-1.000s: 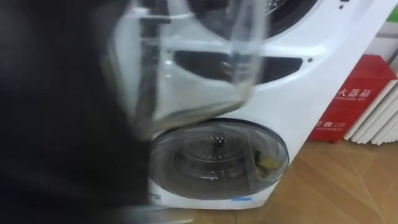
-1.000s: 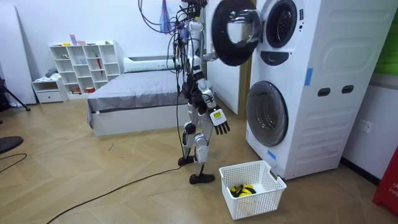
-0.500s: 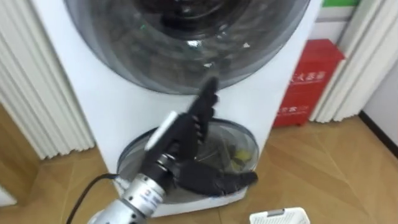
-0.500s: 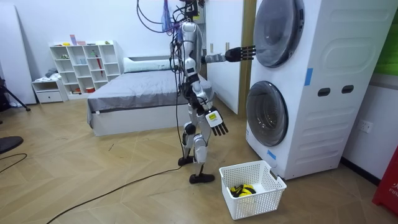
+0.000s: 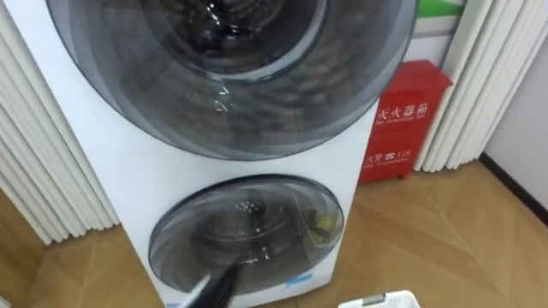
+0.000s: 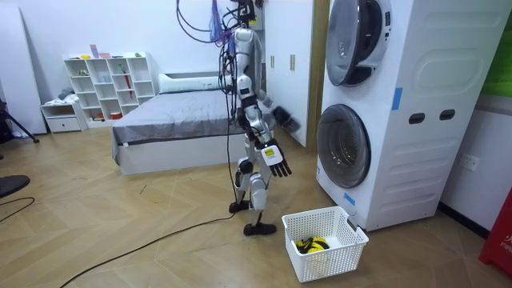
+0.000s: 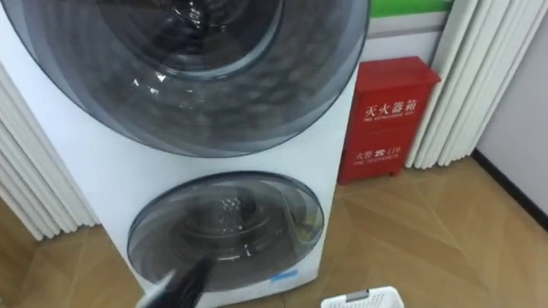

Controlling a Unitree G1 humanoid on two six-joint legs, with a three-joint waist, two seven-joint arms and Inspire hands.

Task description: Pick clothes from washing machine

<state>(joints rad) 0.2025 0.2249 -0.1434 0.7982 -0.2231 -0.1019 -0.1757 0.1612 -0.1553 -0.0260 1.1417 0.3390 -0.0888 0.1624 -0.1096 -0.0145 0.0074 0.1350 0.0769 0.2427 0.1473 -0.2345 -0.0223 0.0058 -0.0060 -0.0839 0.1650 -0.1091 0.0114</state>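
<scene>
White basket [image 6: 332, 258] holding the yellow-and-black clothes [image 6: 311, 244] sits on the floor near and right of you, closest to your open-fingered right hand [image 6: 276, 157]; your left hand [image 6: 286, 122] is blurred but open.

A red cabinet [image 5: 407, 120] stood on the wooden floor [image 5: 445, 248], just beside a white curtain [image 5: 479, 77]. A white basket [image 6: 340, 258] sat on the floor with something yellow and black inside. Farther back were a grey bed [image 6: 176, 116] and a white shelf unit [image 6: 128, 57].

Right hand [image 6: 274, 157] at hip, fingers loosely spread; left hand [image 6: 287, 122] out front.
</scene>
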